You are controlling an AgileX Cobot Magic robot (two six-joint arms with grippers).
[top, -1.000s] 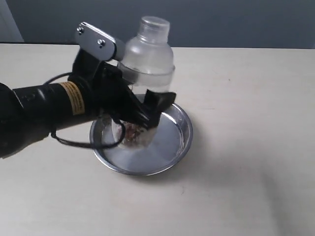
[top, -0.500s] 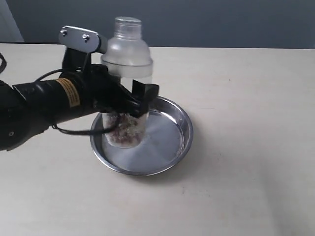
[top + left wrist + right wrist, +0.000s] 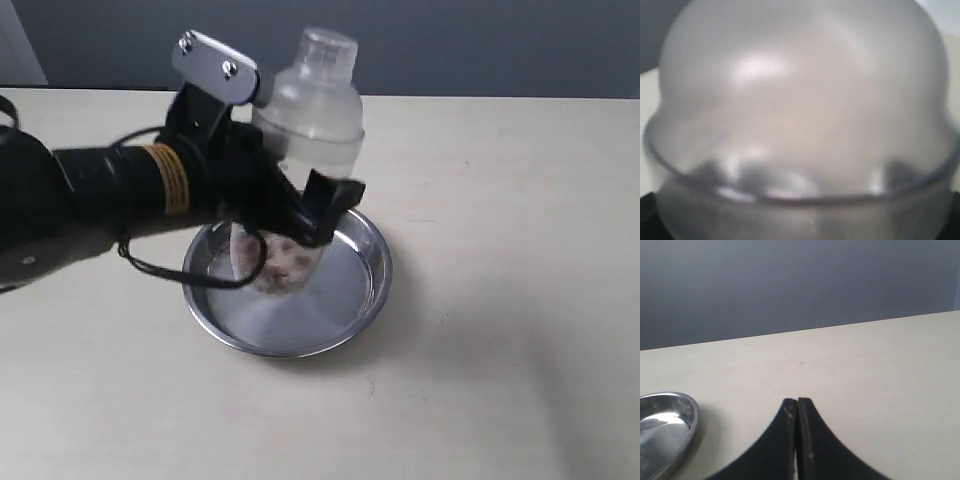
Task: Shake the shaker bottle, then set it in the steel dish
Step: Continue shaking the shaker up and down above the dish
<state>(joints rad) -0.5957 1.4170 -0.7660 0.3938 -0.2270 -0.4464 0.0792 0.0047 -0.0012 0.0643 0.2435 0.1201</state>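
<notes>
The frosted shaker bottle (image 3: 312,110) is tilted to the right over the steel dish (image 3: 365,295), its pinkish-brown granules low in the body well above the dish floor. My left gripper (image 3: 300,205) is shut on the bottle's middle; one black finger (image 3: 330,200) shows on its right side. The left wrist view is filled by the bottle's domed shoulder (image 3: 800,90), blurred. My right gripper (image 3: 797,401) is shut and empty above bare table, out of the exterior view, with the dish rim (image 3: 687,422) off to one side of it.
The pale table (image 3: 500,200) spreads round the dish on every side. A dark grey wall (image 3: 450,45) runs behind its far edge. The left arm's black body and cable (image 3: 150,270) lie over the table left of the dish.
The bottle swung left and upright half a second ago, then back to the right with a tilt now, still held by the left gripper over the dish.
</notes>
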